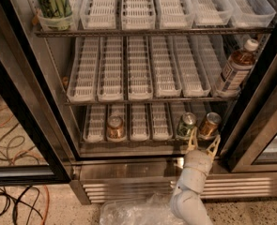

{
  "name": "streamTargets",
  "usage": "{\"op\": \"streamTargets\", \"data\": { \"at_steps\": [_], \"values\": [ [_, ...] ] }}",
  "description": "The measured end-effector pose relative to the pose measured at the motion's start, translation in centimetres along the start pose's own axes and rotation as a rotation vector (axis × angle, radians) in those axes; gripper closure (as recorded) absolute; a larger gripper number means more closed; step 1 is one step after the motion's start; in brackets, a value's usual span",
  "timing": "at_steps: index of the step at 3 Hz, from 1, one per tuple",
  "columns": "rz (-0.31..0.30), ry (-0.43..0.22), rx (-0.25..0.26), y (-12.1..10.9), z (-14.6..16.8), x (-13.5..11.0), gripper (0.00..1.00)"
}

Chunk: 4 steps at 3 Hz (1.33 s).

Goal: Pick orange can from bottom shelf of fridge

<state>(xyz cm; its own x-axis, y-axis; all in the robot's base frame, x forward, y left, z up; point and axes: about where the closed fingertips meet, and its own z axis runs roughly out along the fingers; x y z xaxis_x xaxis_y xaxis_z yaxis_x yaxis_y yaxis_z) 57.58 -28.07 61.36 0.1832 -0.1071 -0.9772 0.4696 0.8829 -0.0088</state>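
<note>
Three cans sit on the bottom shelf (140,123) of the fridge (128,185). The orange can (209,124) stands lower right, just beside a green can (186,124). The gripper (203,144) hovers just in front of it, fingers (214,147) spread wide, likely to straddle it.

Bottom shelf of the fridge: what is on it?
Three cans in the white trays: a brownish can left, a green can and the orange can right. The open gripper, just in front, hides the bases of the green and orange cans.
</note>
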Motion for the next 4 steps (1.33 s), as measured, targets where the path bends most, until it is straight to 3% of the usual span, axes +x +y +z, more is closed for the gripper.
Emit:
{"op": "streamTargets", "data": {
  "at_steps": [2, 4],
  "values": [
    [0.012, 0.026, 0.008, 0.4, 2.0, 0.6, 0.43],
    [0.040, 0.051, 0.020, 0.6, 3.7, 1.1, 0.43]
  ]
}}
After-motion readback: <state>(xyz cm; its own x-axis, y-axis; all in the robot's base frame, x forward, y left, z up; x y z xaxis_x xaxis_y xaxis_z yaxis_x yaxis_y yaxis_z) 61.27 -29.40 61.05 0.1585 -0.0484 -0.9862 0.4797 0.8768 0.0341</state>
